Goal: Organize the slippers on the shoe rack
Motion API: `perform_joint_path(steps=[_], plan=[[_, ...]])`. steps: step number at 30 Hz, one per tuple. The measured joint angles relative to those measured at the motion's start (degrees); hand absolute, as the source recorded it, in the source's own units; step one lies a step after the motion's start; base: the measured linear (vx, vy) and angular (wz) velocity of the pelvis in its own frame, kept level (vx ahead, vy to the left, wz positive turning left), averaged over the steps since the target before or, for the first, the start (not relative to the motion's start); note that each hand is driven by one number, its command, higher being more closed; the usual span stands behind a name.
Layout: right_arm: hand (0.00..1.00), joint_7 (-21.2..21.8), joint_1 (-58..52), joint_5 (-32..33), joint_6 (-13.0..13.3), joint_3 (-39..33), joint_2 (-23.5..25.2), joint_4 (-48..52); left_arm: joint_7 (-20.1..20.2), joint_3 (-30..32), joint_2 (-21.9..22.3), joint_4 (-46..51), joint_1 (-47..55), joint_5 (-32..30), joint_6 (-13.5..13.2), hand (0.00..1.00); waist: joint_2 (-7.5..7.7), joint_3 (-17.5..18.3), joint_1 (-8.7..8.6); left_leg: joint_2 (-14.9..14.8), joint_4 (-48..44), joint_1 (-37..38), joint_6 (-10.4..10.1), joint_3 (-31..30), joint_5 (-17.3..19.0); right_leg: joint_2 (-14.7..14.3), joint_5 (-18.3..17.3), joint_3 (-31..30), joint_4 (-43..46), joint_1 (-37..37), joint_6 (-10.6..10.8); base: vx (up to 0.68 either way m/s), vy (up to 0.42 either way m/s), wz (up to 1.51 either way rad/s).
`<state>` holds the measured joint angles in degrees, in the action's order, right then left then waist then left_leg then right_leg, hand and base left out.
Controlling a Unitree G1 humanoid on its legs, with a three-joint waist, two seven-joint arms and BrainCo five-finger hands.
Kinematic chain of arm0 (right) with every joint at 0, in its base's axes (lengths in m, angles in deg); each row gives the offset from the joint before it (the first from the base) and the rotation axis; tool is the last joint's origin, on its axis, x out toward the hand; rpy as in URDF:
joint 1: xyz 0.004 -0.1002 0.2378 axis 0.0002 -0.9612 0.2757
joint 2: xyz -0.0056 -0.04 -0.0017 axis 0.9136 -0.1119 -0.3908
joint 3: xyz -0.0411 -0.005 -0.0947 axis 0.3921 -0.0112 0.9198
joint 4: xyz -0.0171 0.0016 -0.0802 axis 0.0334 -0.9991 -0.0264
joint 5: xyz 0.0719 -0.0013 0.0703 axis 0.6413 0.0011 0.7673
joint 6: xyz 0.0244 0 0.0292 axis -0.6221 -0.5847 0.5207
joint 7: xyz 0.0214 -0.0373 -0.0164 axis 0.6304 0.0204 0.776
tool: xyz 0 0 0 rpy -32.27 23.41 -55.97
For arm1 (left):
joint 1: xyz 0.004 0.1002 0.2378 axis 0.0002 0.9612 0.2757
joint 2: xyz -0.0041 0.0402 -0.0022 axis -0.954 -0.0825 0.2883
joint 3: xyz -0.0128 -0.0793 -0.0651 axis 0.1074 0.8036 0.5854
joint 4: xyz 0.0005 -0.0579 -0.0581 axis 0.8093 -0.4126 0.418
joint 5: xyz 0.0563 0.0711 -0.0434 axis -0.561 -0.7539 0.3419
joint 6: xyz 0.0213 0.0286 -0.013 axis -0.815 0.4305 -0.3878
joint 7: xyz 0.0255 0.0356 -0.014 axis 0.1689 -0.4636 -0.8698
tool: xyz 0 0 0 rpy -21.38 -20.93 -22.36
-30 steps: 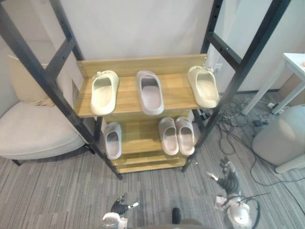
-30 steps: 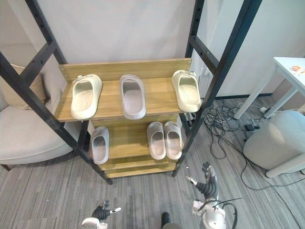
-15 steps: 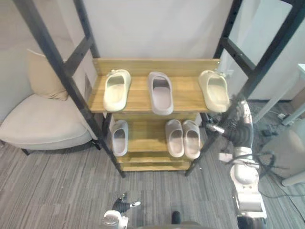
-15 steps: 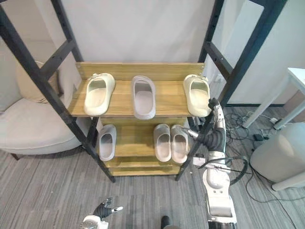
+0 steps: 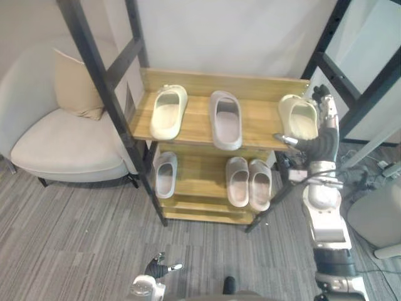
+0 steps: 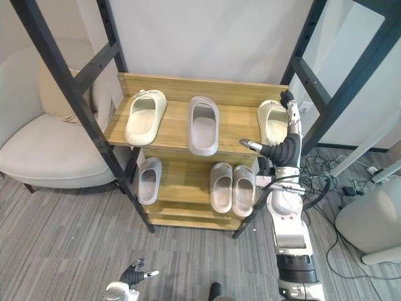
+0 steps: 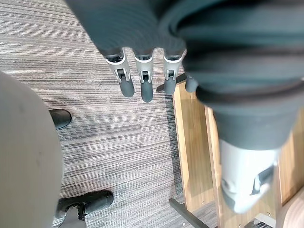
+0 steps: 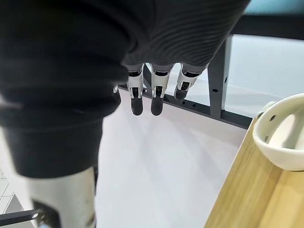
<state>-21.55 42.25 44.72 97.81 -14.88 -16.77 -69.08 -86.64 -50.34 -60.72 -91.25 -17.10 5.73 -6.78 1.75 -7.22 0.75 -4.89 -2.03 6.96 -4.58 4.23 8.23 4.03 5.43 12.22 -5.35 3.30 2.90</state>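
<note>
- Slippers lay in the same places as a second before. On the shoe rack's top shelf, well apart in a row, were the left cream slipper, the middle grey slipper and the right cream slipper.
- On the lower shelf a single grey slipper lay at the left. A grey pair lay side by side and touching, toward the right.
- None had shifted on its shelf. The whole rack sat further right in the head views because the camera had moved.
- The right hand had changed most. A second earlier it was low over the carpet near the rack's right foot, and half a second earlier it was halfway up the rack's right side. It had since climbed to the height of the top shelf.
- That hand stood just beside the right cream slipper, on the slipper's outer side. Its fingers were straight and pointing up, its thumb was spread toward the rack, and it grasped nothing.
- In the right wrist view the slipper's pale rim showed off to one side of the fingers. Clear air lay between them, so they did not touch.
- The left hand hung low over the carpet in front of the rack, as before. Its fingers were loose and straight, and it held nothing.
- An armchair with a cushion stood to the left of the rack.
</note>
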Motion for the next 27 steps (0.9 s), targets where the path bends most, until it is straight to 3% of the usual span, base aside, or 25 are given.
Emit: perform_joint_path(steps=[6,12,27], plan=[[0.00,-0.6,8.1,-1.0,-2.5,-0.2,-3.4,-10.4,0.0,0.0,-0.2,1.1,0.4,0.6,0.0,0.00,0.09,0.0,0.37,0.5,0.4,-1.2,0.3,-0.5,-0.6,0.4,0.1,0.4,0.2,-1.4,0.0,0.03,0.009,0.05],[0.00,-0.9,15.4,-1.0,-3.2,0.1,-5.4,-17.2,0.0,0.0,-0.4,2.2,0.4,1.0,0.0,0.00,0.63,-0.4,1.02,0.9,0.8,-2.5,0.6,-1.6,-0.9,0.8,0.1,1.2,0.2,-2.5,0.0,-0.01,0.004,0.07],[0.00,0.8,28.7,-0.4,-4.6,5.9,-5.7,-32.5,-0.2,0.2,-1.2,4.6,0.2,3.4,-0.4,0.00,1.68,-3.0,2.58,1.5,0.7,-4.9,0.9,-2.5,-1.1,1.5,0.3,2.0,0.2,-4.3,0.1,0.00,0.000,0.03]])
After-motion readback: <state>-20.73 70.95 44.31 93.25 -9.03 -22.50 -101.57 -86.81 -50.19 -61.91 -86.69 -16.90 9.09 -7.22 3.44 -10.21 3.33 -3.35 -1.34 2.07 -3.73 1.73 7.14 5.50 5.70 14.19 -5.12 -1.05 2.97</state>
